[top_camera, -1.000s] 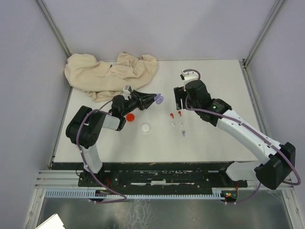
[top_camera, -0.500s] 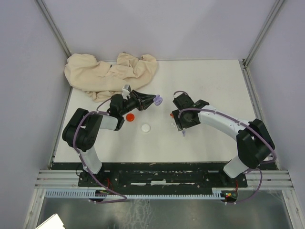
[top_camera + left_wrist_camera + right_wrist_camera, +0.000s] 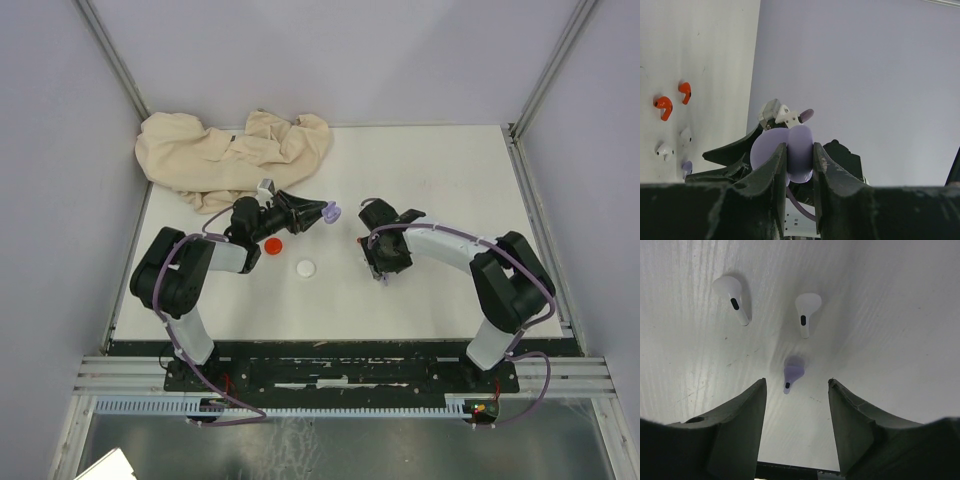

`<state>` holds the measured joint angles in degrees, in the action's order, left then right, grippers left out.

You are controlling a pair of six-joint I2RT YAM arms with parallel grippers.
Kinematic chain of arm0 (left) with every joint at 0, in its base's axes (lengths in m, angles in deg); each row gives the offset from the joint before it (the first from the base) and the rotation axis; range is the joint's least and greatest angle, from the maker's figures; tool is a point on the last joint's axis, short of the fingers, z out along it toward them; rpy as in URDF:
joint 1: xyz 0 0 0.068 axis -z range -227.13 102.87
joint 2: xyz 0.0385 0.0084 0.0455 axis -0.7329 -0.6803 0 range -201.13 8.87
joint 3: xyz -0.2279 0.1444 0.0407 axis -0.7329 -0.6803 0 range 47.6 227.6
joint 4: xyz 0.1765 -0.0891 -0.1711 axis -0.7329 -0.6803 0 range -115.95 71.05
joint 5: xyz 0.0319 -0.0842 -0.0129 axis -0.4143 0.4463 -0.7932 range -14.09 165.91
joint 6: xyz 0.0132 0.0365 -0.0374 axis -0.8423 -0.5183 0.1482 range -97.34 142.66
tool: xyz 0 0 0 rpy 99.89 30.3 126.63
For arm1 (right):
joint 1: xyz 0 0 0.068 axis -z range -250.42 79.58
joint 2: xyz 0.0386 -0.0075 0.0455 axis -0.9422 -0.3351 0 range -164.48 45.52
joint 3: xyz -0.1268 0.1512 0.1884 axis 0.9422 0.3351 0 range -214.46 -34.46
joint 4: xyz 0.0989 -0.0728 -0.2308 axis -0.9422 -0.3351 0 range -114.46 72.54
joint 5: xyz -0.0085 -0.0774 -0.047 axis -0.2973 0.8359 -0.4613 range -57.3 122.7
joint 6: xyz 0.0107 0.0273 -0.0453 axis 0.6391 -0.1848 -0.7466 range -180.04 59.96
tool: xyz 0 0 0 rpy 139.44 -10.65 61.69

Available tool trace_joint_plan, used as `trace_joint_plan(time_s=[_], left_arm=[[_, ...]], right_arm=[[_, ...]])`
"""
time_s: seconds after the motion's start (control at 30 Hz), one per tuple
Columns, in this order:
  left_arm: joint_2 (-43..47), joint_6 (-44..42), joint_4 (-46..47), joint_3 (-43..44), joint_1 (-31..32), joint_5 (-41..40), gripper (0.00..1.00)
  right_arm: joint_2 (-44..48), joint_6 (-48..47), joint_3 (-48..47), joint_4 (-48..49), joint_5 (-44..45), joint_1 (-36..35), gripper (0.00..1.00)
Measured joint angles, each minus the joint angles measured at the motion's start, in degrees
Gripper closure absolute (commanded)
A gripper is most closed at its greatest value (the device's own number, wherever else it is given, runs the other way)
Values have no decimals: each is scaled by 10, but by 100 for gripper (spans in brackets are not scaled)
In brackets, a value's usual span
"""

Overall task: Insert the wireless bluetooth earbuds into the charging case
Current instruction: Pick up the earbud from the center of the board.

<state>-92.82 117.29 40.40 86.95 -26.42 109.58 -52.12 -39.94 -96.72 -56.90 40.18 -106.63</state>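
Observation:
My left gripper (image 3: 322,213) is shut on a pale purple round charging case (image 3: 795,150), held above the table; the case also shows in the top view (image 3: 334,210). My right gripper (image 3: 796,390) is open and low over the table, its fingers on either side of a pale purple earbud (image 3: 791,371) without touching it. Two white earbuds (image 3: 732,295) (image 3: 806,310) lie just beyond it. In the left wrist view two red earbuds (image 3: 663,106) (image 3: 685,91) lie on the table. In the top view my right gripper (image 3: 383,262) covers most of the buds.
A red round disc (image 3: 272,244) and a white round disc (image 3: 306,268) lie under and in front of my left arm. A crumpled beige cloth (image 3: 230,155) fills the back left of the table (image 3: 450,180). Grey walls stand on three sides.
My right arm has swung forward and down from the middle back, and its open gripper now sits over the earbuds. My left gripper and the purple case have hardly moved.

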Motion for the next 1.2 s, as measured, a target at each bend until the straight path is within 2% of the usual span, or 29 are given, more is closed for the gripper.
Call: trace_joint_plan(time_s=[0.93,1.2], left_arm=[[0,0,-6,1,0,9,97],[0,0,-5,1,0,9,97]], right_arm=[[-36,-6,0,15,-36,18,61],[-37,-7,0,17,-40,19,71]])
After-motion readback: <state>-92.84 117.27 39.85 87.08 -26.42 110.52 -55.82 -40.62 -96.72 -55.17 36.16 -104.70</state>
